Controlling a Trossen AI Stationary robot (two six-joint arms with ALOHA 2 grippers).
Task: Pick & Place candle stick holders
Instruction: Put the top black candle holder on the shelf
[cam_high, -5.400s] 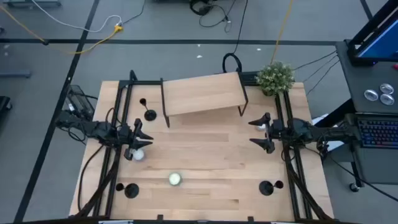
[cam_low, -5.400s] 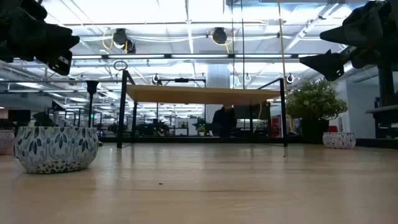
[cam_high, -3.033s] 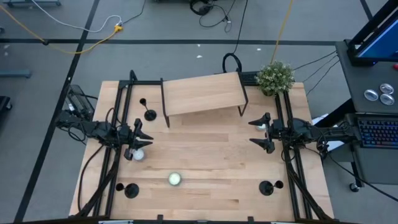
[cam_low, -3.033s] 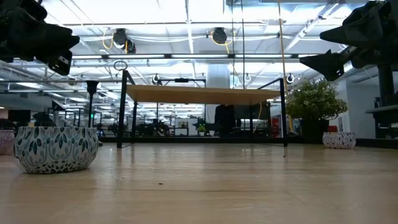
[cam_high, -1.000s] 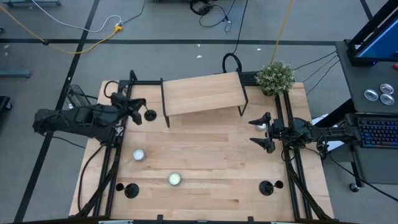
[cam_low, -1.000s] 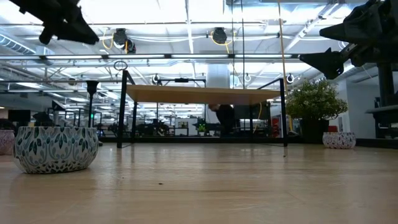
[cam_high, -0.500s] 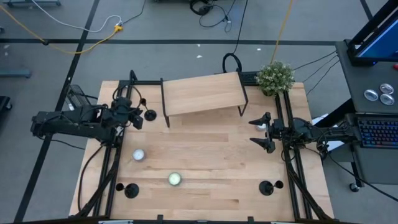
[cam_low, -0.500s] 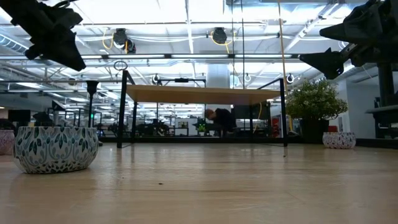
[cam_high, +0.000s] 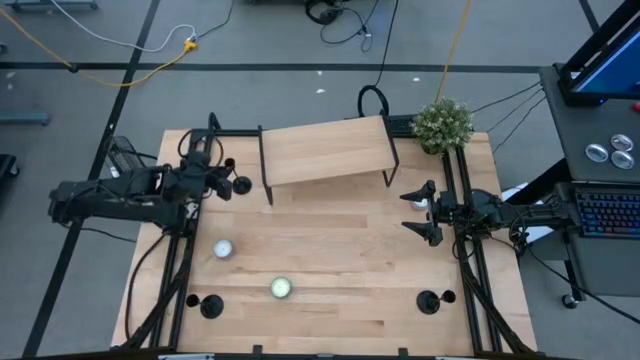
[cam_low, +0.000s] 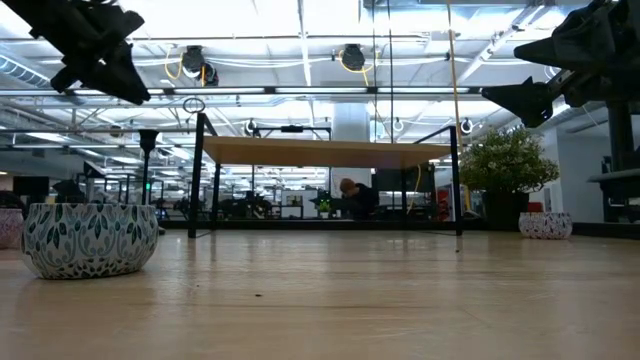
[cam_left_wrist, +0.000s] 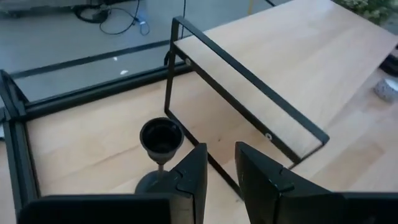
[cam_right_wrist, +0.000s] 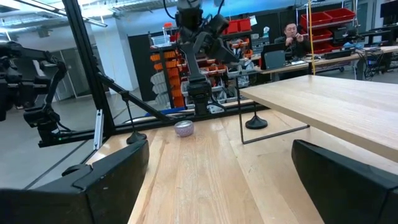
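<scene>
High view, left to right: my left gripper (cam_high: 215, 178) hovers nearly closed, empty, just beside a holder (cam_high: 240, 185) by the shelf (cam_high: 325, 150); two more holders (cam_high: 210, 306) (cam_high: 428, 301) stand near the front edge; my right gripper (cam_high: 418, 211) waits, fingers wide apart.

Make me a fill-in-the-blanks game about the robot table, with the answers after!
1. There are ___ black candle stick holders standing on the table.
2. The right gripper has its fingers wide ___.
3. The left gripper hangs near the holder beside the small wooden ___.

Answers: three; open; shelf
</scene>
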